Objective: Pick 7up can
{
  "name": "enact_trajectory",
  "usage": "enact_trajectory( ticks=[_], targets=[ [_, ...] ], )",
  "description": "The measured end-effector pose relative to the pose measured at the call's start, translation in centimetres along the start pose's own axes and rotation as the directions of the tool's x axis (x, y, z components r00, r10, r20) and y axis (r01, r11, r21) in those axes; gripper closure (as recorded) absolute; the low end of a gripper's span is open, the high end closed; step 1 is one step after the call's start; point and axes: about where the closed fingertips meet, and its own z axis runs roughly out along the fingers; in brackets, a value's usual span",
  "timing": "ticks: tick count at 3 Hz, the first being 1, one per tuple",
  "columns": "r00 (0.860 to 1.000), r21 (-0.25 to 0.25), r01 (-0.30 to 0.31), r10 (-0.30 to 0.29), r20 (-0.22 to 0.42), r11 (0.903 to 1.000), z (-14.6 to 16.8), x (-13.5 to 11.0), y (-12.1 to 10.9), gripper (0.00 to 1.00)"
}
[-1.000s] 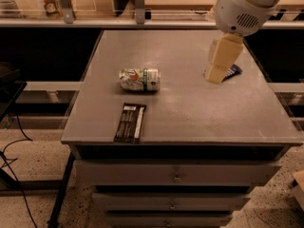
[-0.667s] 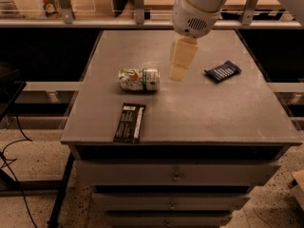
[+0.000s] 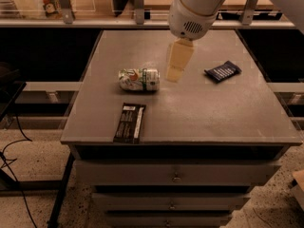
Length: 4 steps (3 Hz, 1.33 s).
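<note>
The 7up can (image 3: 138,79) lies on its side on the grey table top (image 3: 190,113), left of the middle, whitish-green with a green band and a small red mark. My gripper (image 3: 176,68) hangs from the white arm just right of the can, its pale fingers pointing down above the table. It holds nothing that I can see.
A flat dark brown bar wrapper (image 3: 129,122) lies near the front edge, in front of the can. A small dark blue snack packet (image 3: 222,71) lies to the right of the gripper. Shelving with posts and jars runs along the back. Drawers sit under the table top.
The arm and gripper have swung left from above the blue packet to just right of the can. The can, wrapper and packet have not moved.
</note>
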Motion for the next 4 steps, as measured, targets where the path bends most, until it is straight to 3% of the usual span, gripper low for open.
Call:
enact_trajectory(
  ticks=[2, 4],
  targets=[
    [0.998, -0.005, 0.028, -0.028, -0.052, 0.9996, 4.0, -1.7, -0.7, 0.00],
    [0.993, -0.079, 0.052, -0.060, -0.106, 0.9955, 8.9, -2.8, -1.6, 0.00]
  ],
)
